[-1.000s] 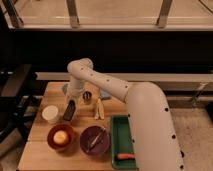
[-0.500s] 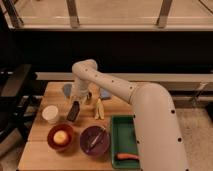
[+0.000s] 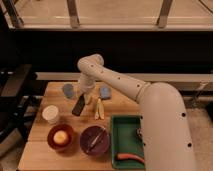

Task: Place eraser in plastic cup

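Observation:
The black eraser point(image 3: 78, 106) hangs tilted from my gripper point(image 3: 84, 96), just above the wooden table point(image 3: 45, 155) at its middle left. The gripper is shut on the eraser's upper end. The blue-grey plastic cup point(image 3: 105, 92) stands upright at the back of the table, a short way right of the gripper. Two yellow banana-like pieces point(image 3: 97, 108) lie between the eraser and the cup, in front of the cup.
A second greyish cup point(image 3: 68, 90) stands just left of the gripper. A white round container point(image 3: 50, 113), a red bowl point(image 3: 60, 137) and a purple bowl point(image 3: 95, 139) sit in front. A green tray point(image 3: 129, 131) with an orange piece point(image 3: 127, 157) is at front right.
The arm and gripper have moved right with the eraser, which has shifted right and slightly up from nearer the white container.

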Robot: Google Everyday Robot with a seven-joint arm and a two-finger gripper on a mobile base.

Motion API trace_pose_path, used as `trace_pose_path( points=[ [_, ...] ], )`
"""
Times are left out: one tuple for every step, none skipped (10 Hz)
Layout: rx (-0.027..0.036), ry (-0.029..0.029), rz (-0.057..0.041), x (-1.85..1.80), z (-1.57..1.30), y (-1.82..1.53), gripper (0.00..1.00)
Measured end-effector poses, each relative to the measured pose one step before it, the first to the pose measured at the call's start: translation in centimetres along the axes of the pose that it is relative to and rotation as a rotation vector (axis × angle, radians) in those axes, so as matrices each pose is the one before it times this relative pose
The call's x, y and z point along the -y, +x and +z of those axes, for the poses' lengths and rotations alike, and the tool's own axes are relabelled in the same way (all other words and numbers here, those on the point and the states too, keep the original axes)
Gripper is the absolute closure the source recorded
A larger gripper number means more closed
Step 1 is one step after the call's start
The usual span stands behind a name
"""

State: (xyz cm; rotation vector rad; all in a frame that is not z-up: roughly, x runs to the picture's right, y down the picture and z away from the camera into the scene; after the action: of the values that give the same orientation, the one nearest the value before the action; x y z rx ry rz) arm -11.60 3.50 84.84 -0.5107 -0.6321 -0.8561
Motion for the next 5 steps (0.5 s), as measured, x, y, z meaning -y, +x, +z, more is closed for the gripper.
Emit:
trace_pose_path(
  points=[
    [-0.02746, 0.0203, 0.00529, 0.427, -1.727, 0.661, 1.0],
    [-0.02204, 0.0184, 0.00029, 0.583, -1.424, 0.417, 1.0],
    [-0.03489, 0.02825, -0.00239, 1.078, -2.204, 0.66, 1.0],
    [-0.02495, 0.01994, -0.00371, 0.833, -1.513, 0.592, 1.0],
    [-0.03163, 0.03202, -0.01207, 1.158, -1.868, 0.95, 1.0]
  ],
)
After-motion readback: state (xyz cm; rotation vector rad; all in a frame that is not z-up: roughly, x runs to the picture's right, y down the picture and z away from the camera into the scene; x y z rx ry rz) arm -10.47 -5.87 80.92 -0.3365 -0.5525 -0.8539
